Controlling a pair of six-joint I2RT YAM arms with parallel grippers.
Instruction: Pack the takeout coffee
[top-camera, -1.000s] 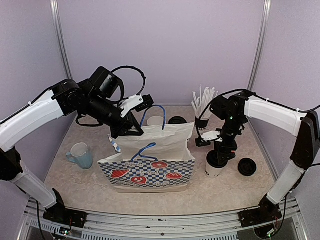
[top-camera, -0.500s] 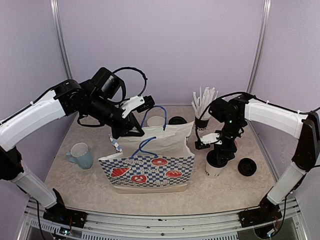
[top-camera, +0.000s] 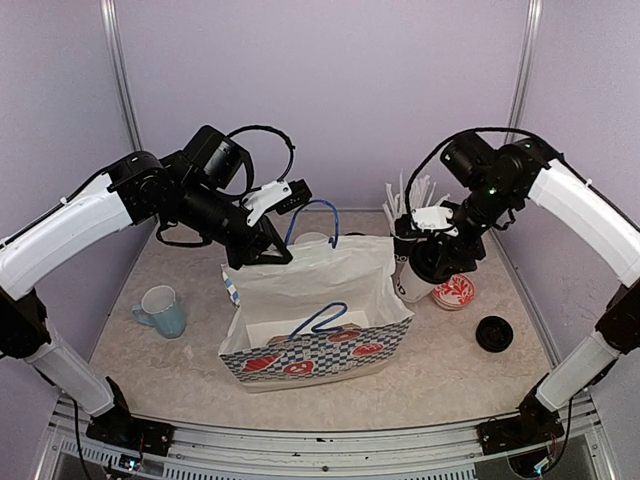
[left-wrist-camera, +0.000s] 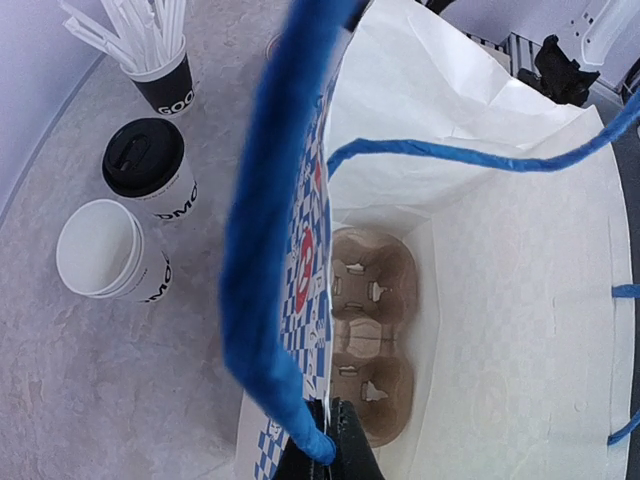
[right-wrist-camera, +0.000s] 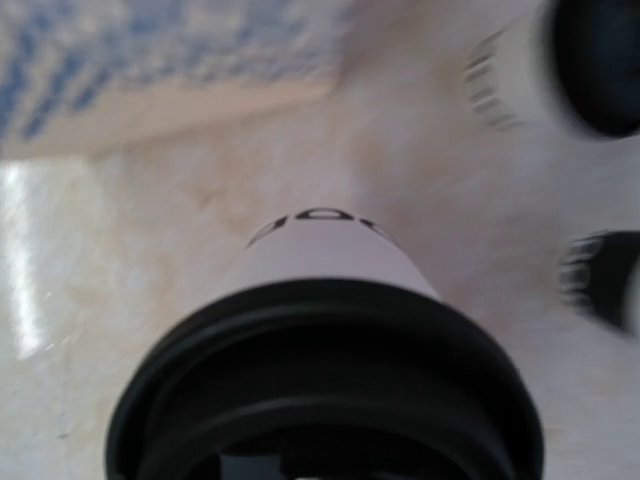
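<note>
Straw cup (left-wrist-camera: 165, 88) is showing white "GOO" on its black band. Lidded paper cup (left-wrist-camera: 150, 170) and open paper cup (left-wrist-camera: 100, 250) are each showing partial black lettering, roughly "DMO". Gripped lidded cup (right-wrist-camera: 330, 260) is showing clear but partial black lettering.

The top view is bright and even, lit softly from above. The paper bag (top-camera: 315, 330) casts only a faint shadow on the table (top-camera: 160, 370), and the frame posts (top-camera: 118, 70) lean slightly at the edges. The left wrist view is crisp, though the blue handle (left-wrist-camera: 265, 230) near the lens is soft. The right wrist view is smeared in the background. Its gripped lidded cup (right-wrist-camera: 325, 290) is fairly sharp, with a pale glare streak on the table at left.
</note>
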